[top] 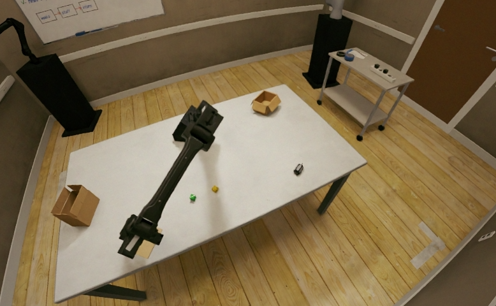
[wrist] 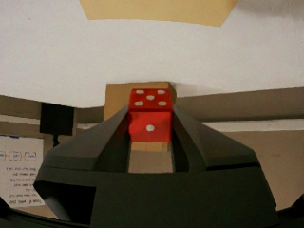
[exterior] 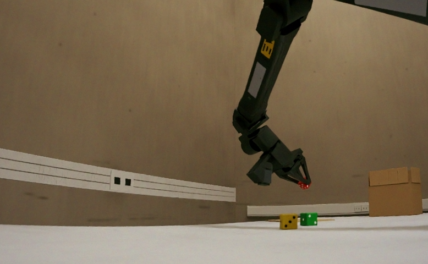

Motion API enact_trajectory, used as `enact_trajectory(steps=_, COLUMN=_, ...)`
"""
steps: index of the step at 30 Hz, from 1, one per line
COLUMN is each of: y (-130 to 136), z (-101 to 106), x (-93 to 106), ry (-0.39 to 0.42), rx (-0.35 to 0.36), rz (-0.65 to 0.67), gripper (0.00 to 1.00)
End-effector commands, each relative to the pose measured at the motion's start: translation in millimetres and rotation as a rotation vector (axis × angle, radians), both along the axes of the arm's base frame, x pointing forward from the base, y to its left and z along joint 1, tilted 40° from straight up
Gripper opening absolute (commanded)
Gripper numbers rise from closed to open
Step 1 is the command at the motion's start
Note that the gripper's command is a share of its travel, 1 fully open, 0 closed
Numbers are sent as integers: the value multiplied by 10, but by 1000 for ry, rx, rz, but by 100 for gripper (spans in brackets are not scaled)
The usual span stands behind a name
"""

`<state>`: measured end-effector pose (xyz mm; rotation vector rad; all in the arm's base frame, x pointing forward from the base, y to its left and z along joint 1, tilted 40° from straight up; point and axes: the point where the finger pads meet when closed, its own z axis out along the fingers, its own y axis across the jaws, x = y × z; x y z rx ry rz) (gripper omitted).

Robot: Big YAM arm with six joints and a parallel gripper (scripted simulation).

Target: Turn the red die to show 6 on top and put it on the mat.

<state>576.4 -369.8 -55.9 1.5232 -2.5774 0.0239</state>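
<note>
Fingers (exterior: 305,166) grasp the red die (exterior: 304,185) (wrist: 150,116) from both sides in the wrist view, its single-pip face toward the lens and its five-pip face above that in the frame. The tan mat (top: 146,250) (exterior: 327,219) (wrist: 157,9) crosses the top edge of the same view, with the white worktop (top: 243,151) (exterior: 177,242) (wrist: 142,52) between it and the die. A cardboard box (top: 78,206) (exterior: 395,196) (wrist: 114,97) is seen behind the die.

From the exterior, the dark arm (top: 175,178) (exterior: 268,75) descends steeply, then bends at the wrist so that its fingers slant down and to the frame's right. The red die is held aloft, clear of the worktop. Below, the yellow die (top: 215,189) (exterior: 288,221), three pips showing on one side, and the green die (top: 192,197) (exterior: 308,219) sit on the worktop.

Seen from the top, the arm reaches diagonally over the worktop, its wrist end above the mat and hiding part of it. The fingers and red die are hidden from this angle. Yellow and green dice lie near each other, to one side of the arm.
</note>
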Motion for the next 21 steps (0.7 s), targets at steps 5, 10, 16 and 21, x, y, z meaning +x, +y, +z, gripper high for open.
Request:
enact_trajectory(steps=5, y=-117, z=-11, x=-75, ry=17, rx=-49, rz=-88, gripper=20)
enact_trajectory(steps=10, y=-138, z=33, x=-8, ry=-3, rx=-58, rz=-89, gripper=20)
enact_trajectory(steps=16, y=241, z=-197, x=138, ry=14, rx=-46, rz=-43, gripper=20)
enact_trajectory(steps=21, y=332, z=-314, x=213, ry=8, rx=-48, rz=-44, gripper=20)
